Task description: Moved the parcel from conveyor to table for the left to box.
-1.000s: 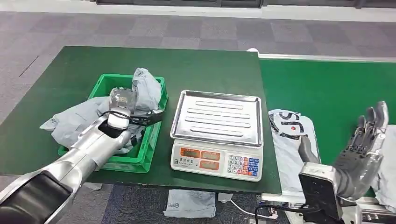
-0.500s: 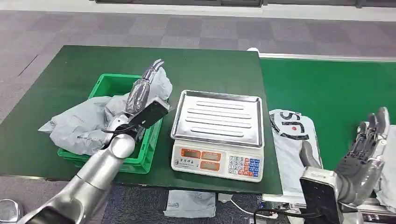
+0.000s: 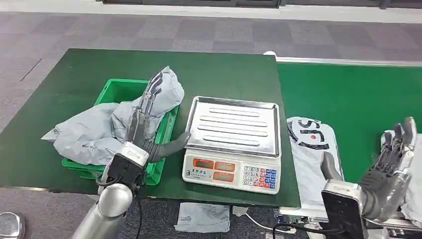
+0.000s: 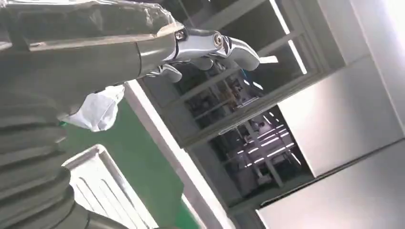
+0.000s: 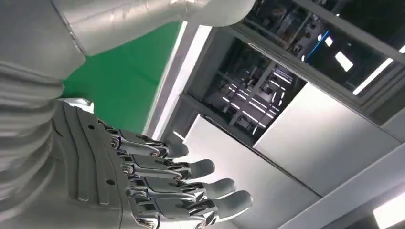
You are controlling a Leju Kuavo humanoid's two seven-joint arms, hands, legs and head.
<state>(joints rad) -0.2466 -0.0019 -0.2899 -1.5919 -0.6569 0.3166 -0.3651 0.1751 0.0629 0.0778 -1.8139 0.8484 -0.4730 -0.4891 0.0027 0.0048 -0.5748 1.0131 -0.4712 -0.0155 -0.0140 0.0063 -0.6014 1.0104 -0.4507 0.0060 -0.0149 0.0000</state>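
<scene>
Starting at the left, the green crate (image 3: 117,91) sat on the dark green table (image 3: 74,69) stuffed with grey bagged parcels (image 3: 94,132), one spilling over its left wall. The left hand (image 3: 147,117) was raised just beside the crate's right side, fingers straight and spread, thumb sticking out toward the scale (image 3: 231,144), holding nothing.

Middle of the table had the scale with its bare steel pan. Right of that, on the bright green conveyor (image 3: 348,94), the white parcel (image 3: 311,149) with black lettering lay flat near the belt's left edge, so not moved over yet as far as I could tell.

Far right, the right hand (image 3: 393,169) hung open beside the parcel, fingers apart and pointing up, not touching it.

What worried me: the bag looked slick and floppy, so a loose grab might let it slide off, or it could snag the scale on the way across. That overflowing crate could shed a bag too.
</scene>
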